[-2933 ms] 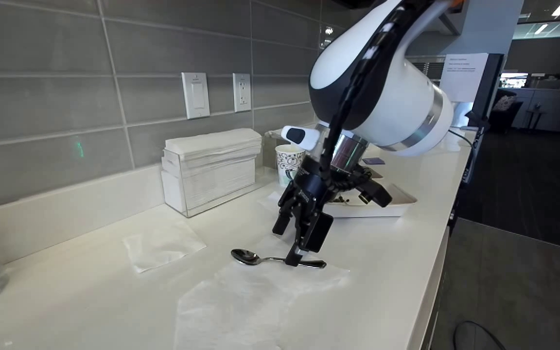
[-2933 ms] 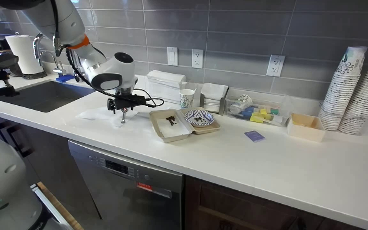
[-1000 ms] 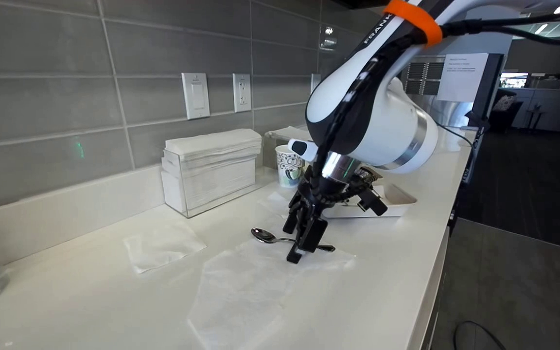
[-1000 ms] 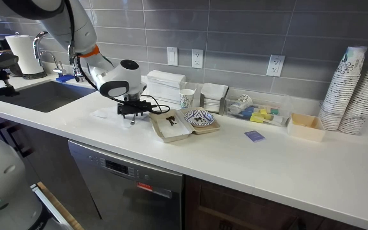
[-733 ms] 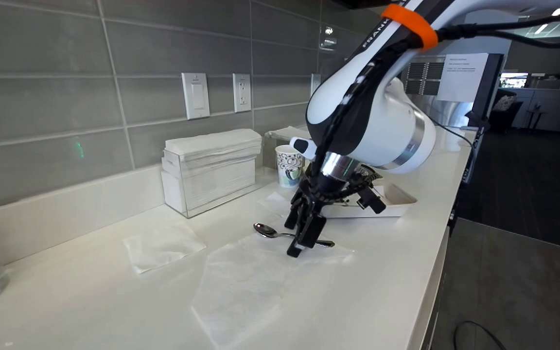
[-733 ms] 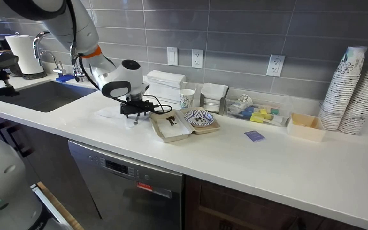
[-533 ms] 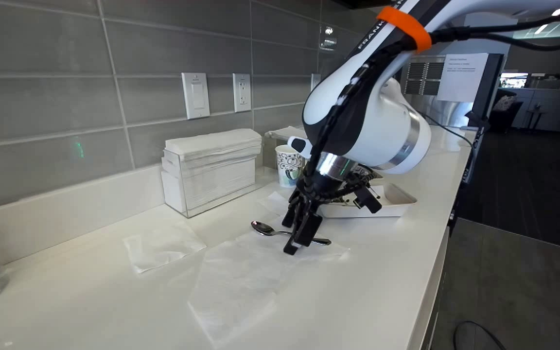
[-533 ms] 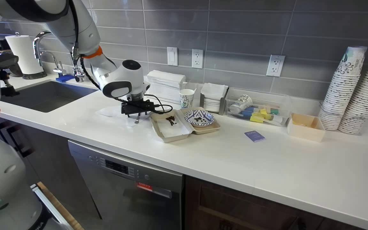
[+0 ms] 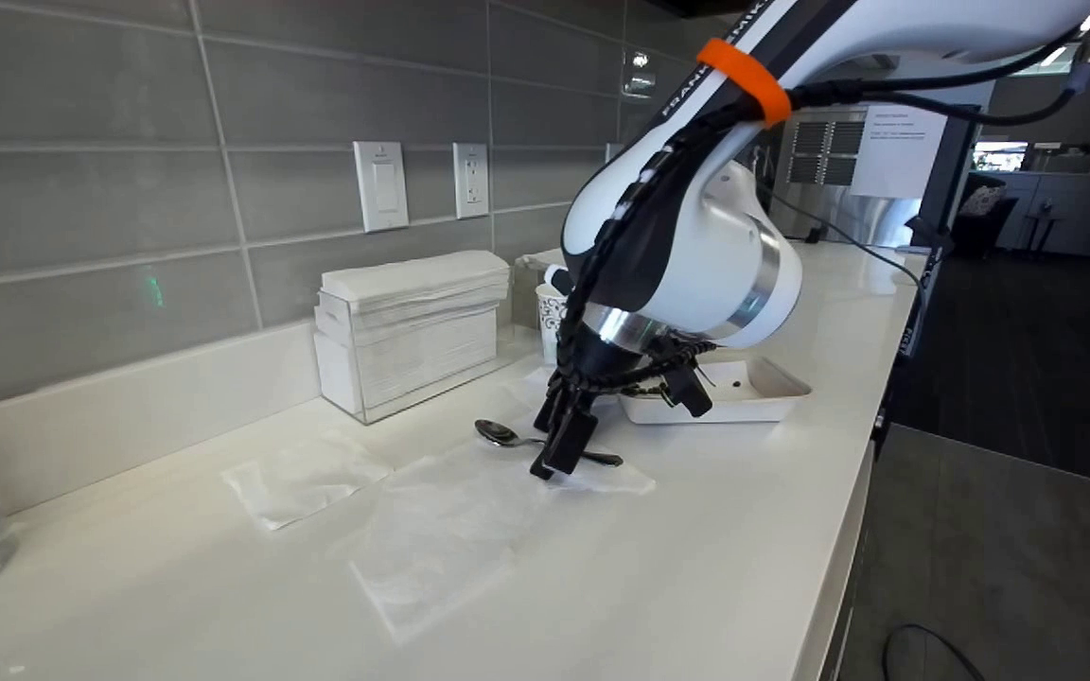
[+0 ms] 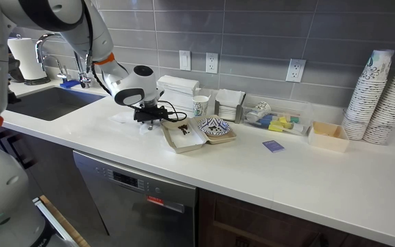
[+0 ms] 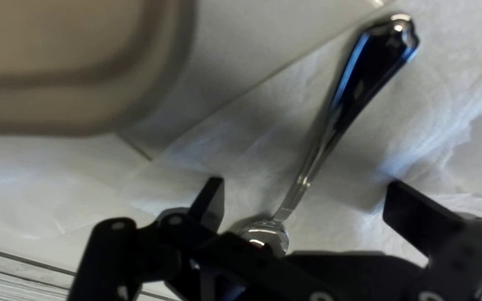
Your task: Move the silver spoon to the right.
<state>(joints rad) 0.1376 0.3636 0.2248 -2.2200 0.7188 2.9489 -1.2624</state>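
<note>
Location type: kitchen. The white surface [image 10: 252, 171] contains an inset sink [image 10: 57, 104] with a chrome tap [image 10: 39, 50]; a dishwasher [image 10: 135, 204] bearing a red label [image 10: 155, 200] marked DIRTY is built in below. A tiled wall [image 10: 264, 43] runs behind. Tall stacks of paper cups [image 10: 367, 99], a napkin box [image 9: 427, 336] and a posted printed sheet [image 9: 900, 147] are consistent with shared use.

The gripper [image 11: 303, 188] straddles the silver spoon [image 11: 358, 75] with fingers apart, hiding part of its bowl; white tissue paper [image 11: 429, 104] lies below, a beige container [image 11: 57, 104] ahead.
</note>
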